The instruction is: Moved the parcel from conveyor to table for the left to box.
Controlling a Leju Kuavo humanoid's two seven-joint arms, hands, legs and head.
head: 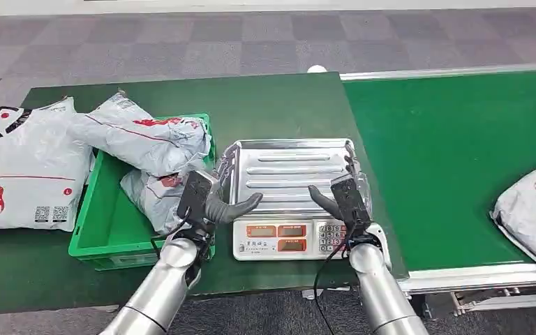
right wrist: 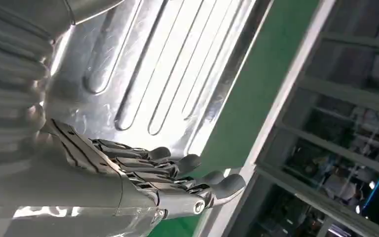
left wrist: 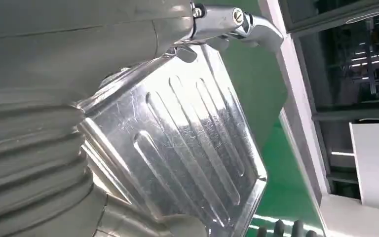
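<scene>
Landmark: weighing scale on green worktop, steel pan bare. Left hand at scale's left edge, right hand at its right edge; both with fingers spread wide, holding nothing. Parcel on conveyor, well right of scale, cut off by frame edge. Green box left of scale, two mail bags inside, lower one partly hidden. Another bag beyond box, cropped.

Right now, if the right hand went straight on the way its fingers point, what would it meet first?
Probably nothing near: the right hand points along the right edge of the scale's steel tray towards bare green table. Depth is unclear.
</scene>
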